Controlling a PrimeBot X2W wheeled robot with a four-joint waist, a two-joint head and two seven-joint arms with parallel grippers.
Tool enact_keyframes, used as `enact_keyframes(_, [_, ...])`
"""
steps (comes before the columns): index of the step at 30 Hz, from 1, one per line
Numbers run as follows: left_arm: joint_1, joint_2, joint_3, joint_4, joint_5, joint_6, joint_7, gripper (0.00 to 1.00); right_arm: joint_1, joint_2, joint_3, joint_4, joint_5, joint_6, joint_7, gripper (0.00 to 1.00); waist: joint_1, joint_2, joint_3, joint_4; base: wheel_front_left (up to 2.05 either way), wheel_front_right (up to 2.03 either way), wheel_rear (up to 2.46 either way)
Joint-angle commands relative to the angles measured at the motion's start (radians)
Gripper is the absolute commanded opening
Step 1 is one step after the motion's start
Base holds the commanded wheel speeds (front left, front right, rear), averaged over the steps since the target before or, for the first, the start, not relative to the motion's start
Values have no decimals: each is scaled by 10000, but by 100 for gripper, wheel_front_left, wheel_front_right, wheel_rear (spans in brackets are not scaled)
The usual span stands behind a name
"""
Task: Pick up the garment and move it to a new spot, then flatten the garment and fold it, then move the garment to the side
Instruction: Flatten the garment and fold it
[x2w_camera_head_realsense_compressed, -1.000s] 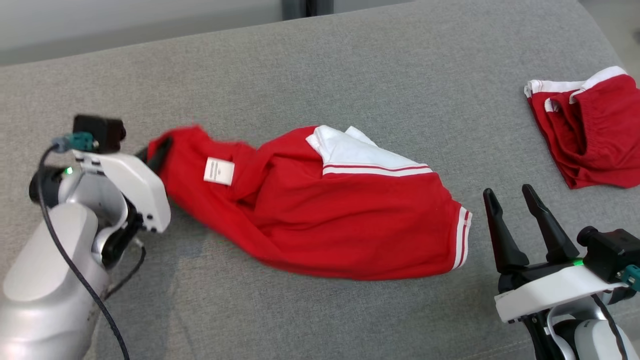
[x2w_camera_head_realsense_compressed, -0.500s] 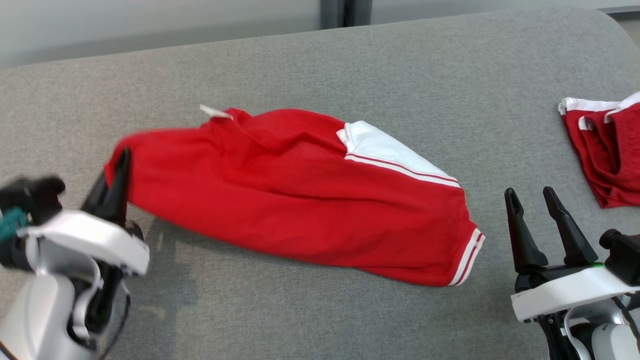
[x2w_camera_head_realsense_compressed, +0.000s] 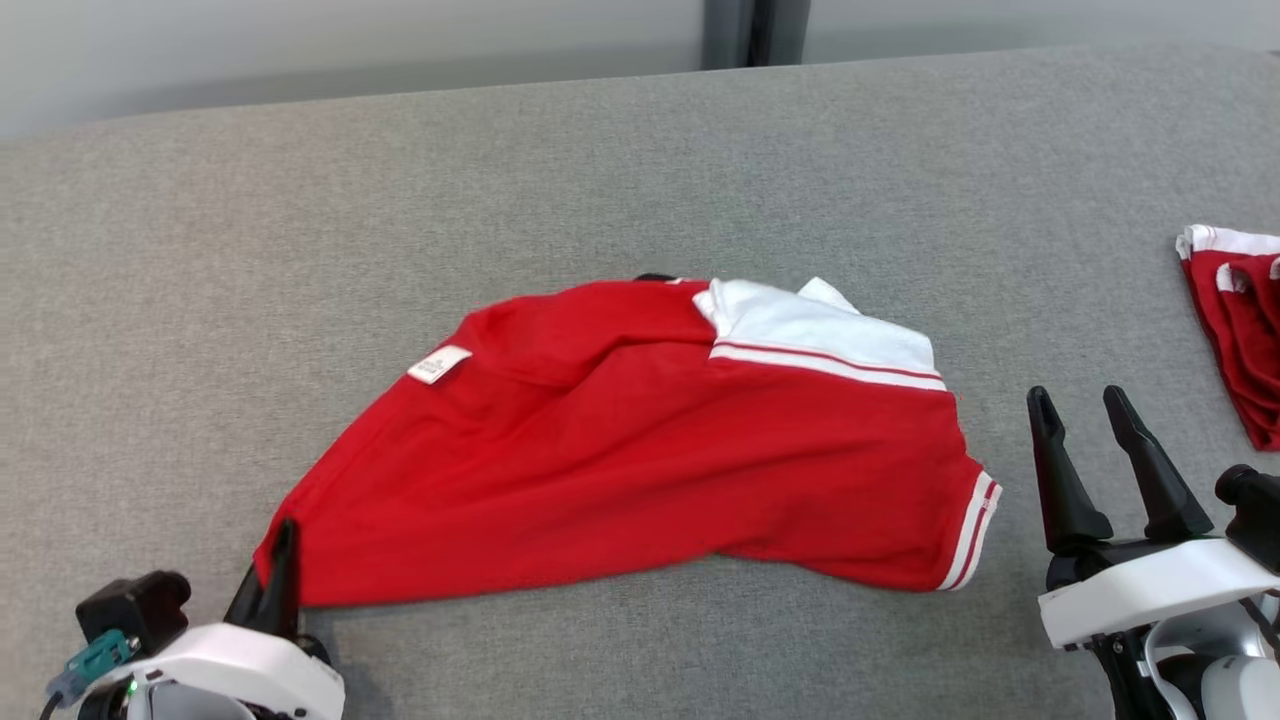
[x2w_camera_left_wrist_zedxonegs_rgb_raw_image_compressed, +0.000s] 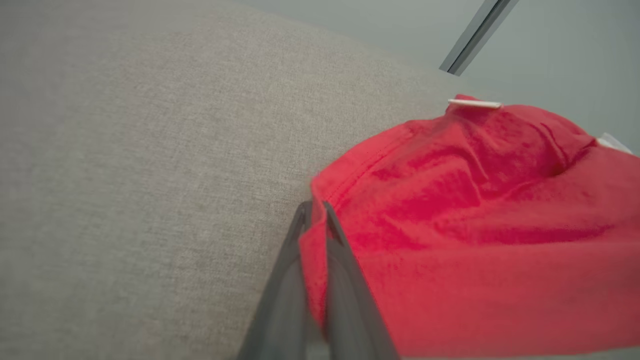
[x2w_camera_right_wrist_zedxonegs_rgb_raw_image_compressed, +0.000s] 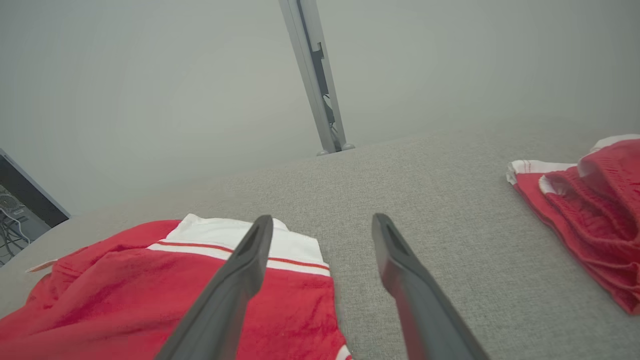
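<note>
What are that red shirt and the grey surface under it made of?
The red shirt looks like soft knit cotton, matte: it drapes in limp folds. The grey surface seems woven upholstery fabric, matte, with a fine speckled weave.

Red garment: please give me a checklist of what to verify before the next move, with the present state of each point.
1. Left gripper holds the red garment: ok, its fingers are shut on the hem at the near left corner.
2. Firmness of that grip: cannot tell; only a thin edge of cloth sits between the fingers.
3. Right gripper free to help: ok, it is open and holds nothing, apart from the striped cuff.
4. Garment flat: not ok, the body is wrinkled and the white collar lies bunched.
5. Second red garment out of the way: ok, it lies apart at the far right of the grey surface.
</note>
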Motion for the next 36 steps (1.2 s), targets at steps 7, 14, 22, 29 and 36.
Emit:
enact_keyframes(7, [569, -204, -35, 365, -303, -41, -18, 12, 94, -43, -108, -96, -124, -4, 121, 100, 0, 0, -222, 262, 0, 0, 0])
enact_keyframes(14, [405, -454, -9, -435, -112, 44, -651, 100, 70, -43, -229, -268, -343, -4, -55, 100, 0, 0, -499, 263, 0, 0, 0])
enact_keyframes(22, [-156, -124, 200, -1983, 1405, 856, -1296, 100, -168, -43, -194, -537, -950, -4, -105, 100, 0, 0, -906, 96, 0, 0, 0])
enact_keyframes(29, [-129, 330, -11, -2458, 2168, 1210, -1064, 100, -12, -43, 38, -570, -1204, -4, 56, 100, 0, 0, -1243, -107, 0, 0, 0])
enact_keyframes(36, [189, 514, -95, -2887, 2302, 1472, -744, 100, 221, -43, 168, -592, -1051, -4, 63, 100, 0, 0, -1326, -183, 0, 0, 0])
